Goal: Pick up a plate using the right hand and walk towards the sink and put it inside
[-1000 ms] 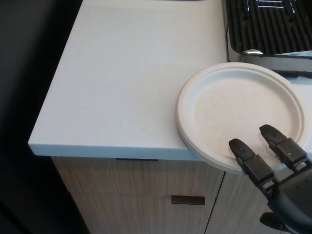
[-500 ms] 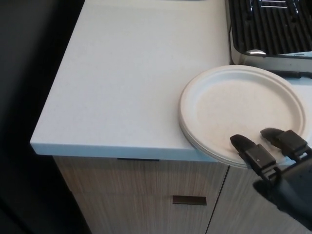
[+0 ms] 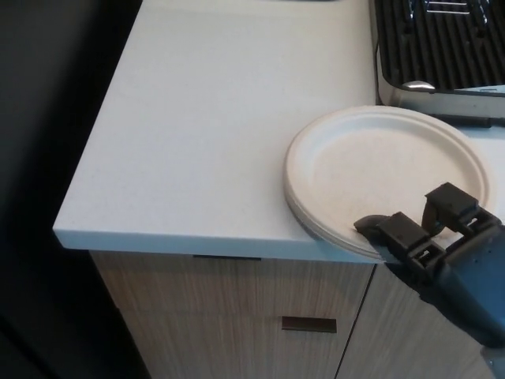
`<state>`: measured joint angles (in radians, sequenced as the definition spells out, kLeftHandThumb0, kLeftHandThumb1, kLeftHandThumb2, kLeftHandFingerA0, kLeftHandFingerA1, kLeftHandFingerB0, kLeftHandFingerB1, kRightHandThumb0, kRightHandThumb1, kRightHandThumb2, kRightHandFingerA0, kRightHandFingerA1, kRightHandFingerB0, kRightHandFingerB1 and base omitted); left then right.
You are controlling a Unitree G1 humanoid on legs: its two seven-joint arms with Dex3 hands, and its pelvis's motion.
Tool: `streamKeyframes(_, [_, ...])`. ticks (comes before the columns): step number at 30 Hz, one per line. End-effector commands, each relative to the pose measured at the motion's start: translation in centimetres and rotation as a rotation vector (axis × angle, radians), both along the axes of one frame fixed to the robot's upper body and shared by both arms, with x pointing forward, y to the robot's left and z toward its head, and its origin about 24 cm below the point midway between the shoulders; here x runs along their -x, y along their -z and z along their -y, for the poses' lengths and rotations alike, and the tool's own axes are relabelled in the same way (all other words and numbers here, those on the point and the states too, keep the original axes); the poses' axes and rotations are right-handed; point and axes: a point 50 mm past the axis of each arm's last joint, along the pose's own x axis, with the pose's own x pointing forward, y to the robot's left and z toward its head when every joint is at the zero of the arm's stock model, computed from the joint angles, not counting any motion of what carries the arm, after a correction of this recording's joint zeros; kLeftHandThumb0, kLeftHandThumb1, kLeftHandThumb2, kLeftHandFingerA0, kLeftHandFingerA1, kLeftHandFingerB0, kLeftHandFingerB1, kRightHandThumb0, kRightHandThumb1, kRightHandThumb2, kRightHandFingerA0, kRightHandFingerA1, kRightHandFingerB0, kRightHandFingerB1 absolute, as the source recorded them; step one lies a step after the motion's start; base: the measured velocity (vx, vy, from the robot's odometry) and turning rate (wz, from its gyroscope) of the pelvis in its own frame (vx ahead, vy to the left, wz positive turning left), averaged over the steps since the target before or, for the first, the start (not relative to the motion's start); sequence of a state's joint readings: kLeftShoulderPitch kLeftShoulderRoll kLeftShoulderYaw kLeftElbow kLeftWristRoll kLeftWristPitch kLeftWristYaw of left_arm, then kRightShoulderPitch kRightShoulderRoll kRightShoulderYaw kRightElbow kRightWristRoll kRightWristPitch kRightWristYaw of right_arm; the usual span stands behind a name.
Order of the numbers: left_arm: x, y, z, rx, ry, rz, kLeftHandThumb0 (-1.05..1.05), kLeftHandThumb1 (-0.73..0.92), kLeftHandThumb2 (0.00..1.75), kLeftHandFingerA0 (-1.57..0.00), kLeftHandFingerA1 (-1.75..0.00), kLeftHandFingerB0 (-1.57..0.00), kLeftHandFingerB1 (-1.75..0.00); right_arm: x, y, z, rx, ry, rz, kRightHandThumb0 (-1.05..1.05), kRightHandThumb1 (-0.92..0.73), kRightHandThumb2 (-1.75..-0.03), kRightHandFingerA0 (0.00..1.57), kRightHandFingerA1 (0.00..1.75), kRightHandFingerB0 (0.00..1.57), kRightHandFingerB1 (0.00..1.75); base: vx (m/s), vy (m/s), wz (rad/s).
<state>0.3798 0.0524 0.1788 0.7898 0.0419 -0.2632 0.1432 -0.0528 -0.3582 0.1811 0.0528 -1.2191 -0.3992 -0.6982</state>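
A white paper plate [image 3: 371, 170], which looks like the top of a small stack, lies on the white counter [image 3: 221, 118] with its near rim hanging over the front edge. My right hand [image 3: 442, 249] comes in from the lower right. Its two fingers [image 3: 402, 230] are curled down over the plate's near rim, clamping it. The thumb is hidden beneath the plate. My left hand does not show.
A black ribbed rack [image 3: 442, 35] with a pale frame stands at the back right, just behind the plate. Below the counter are wood-grain drawers with a dark handle [image 3: 308, 324]. Dark floor lies off the counter's left edge.
My right fingers have gone from stretched flat over the plate's rim to curled down on it. The plate has slid slightly left on the counter. The camera has shifted a little.
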Motion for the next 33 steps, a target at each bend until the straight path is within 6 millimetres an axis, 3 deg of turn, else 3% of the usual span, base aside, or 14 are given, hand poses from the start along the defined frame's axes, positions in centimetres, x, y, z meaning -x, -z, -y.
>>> streamKeyframes(1, [0.0,-1.8,-0.5,-0.092,0.098,0.163,0.34,0.62,1.75,-1.33,-1.59,-1.2,-1.42,0.1,-1.0,0.1,-0.116,-0.093,0.139,-0.28,-0.79,-0.59,0.7,1.73,0.68,0.89,0.0,0.0,0.0])
streamKeyframes(5, [0.0,-1.8,-0.4,-0.085,0.076,0.159,0.27,0.5,1.75,-1.32,-1.65,-1.2,-1.48,0.0,-1.0,0.2,-0.118,-0.107,0.161,-0.26,-0.81,-0.59,0.68,1.71,0.68,0.92,0.0,0.0,0.0])
streamKeyframes(6, [-0.1,-1.9,-0.4,-0.087,0.081,0.166,0.15,0.73,1.47,-1.56,-1.52,-1.5,-1.45,0.1,-0.9,0.2,-0.122,-0.108,0.172,-0.23,-0.81,-0.59,0.68,1.7,0.68,0.92,0.0,0.0,0.0])
streamKeyframes(7, [-0.1,-1.9,-0.4,-0.091,0.084,0.165,0.32,0.61,1.75,-1.33,-1.59,-1.18,-1.41,0.0,-0.9,0.2,-0.122,-0.11,0.181,-0.22,-0.82,-0.59,0.68,1.7,0.69,0.92,0.0,0.0,0.0])
streamKeyframes(18, [0.2,-1.8,-0.4,-0.09,0.054,0.168,0.27,0.52,1.75,-1.25,-1.72,-1.15,-1.53,0.4,-1.4,0.5,-0.173,-0.124,0.324,-0.1,-0.79,-0.82,0.66,1.61,0.64,0.96,0.0,0.0,0.0])
streamKeyframes(19, [0.2,-1.9,-0.4,-0.097,0.055,0.173,0.09,0.77,1.47,-1.51,-1.48,-1.44,-1.41,0.4,-1.7,0.6,-0.193,-0.131,0.339,-0.13,-0.79,-0.87,0.7,1.49,0.66,0.95,0.0,0.0,0.0])
streamKeyframes(24, [0.5,-2.1,-0.6,-0.102,0.043,0.181,0.1,0.76,1.48,-1.53,-1.5,-1.48,-1.44,0.5,-3.4,1.4,-0.254,-0.145,0.431,-0.12,-0.83,-0.81,0.69,1.59,0.66,0.98,0.0,0.0,0.0])
streamKeyframes(25, [0.6,-2.1,-0.7,-0.091,0.029,0.182,0.21,0.52,1.75,-1.28,-1.73,-1.15,-1.56,0.6,-4.4,1.9,-0.282,-0.145,0.463,-0.12,-0.85,-0.76,0.71,1.7,0.64,1.02,0.0,0.0,0.0])
streamKeyframes(26, [0.6,-2.1,-0.7,-0.093,0.03,0.186,0.11,0.74,1.47,-1.54,-1.5,-1.48,-1.44,0.6,-4.7,2.2,-0.288,-0.15,0.477,-0.08,-0.81,-0.8,0.56,1.72,0.68,0.98,0.0,0.0,0.0])
streamKeyframes(27, [0.7,-2.1,-0.7,-0.098,0.034,0.192,0.11,0.74,1.47,-1.54,-1.5,-1.48,-1.44,0.6,-5.1,2.4,-0.292,-0.157,0.494,-0.08,-0.81,-0.8,0.56,1.72,0.68,0.98,0.0,0.0,0.0])
streamKeyframes(28, [0.7,-2.2,-0.7,-0.101,0.03,0.192,0.21,0.49,1.75,-1.32,-1.7,-1.2,-1.5,0.7,-5.9,2.9,-0.3,-0.167,0.532,-0.09,-0.87,-0.66,0.7,1.7,0.68,0.99,0.0,0.0,0.0])
streamKeyframes(30, [0.7,-2.2,-0.7,-0.105,0.025,0.196,0.22,0.53,1.75,-1.3,-1.74,-1.15,-1.56,0.8,-6.8,3.4,-0.312,-0.178,0.577,-0.04,-0.87,-0.66,0.69,1.73,0.7,0.98,0.0,0.0,0.0])
streamKeyframes(31, [0.6,-2.2,-0.8,-0.104,0.013,0.2,0.12,0.78,1.5,-1.57,-1.53,-1.5,-1.47,1.0,-7.6,3.9,-0.304,-0.16,0.606,-0.11,-0.85,-0.69,0.74,1.75,0.75,1.0,0.0,0.0,0.0])
streamKeyframes(33, [0.5,-2.3,-1.0,-0.105,0.002,0.214,0.11,0.78,1.5,-1.57,-1.53,-1.51,-1.47,1.4,-9.0,4.7,-0.288,-0.166,0.657,-0.08,-0.76,-0.82,0.66,1.74,0.75,0.99,0.0,0.0,0.0])
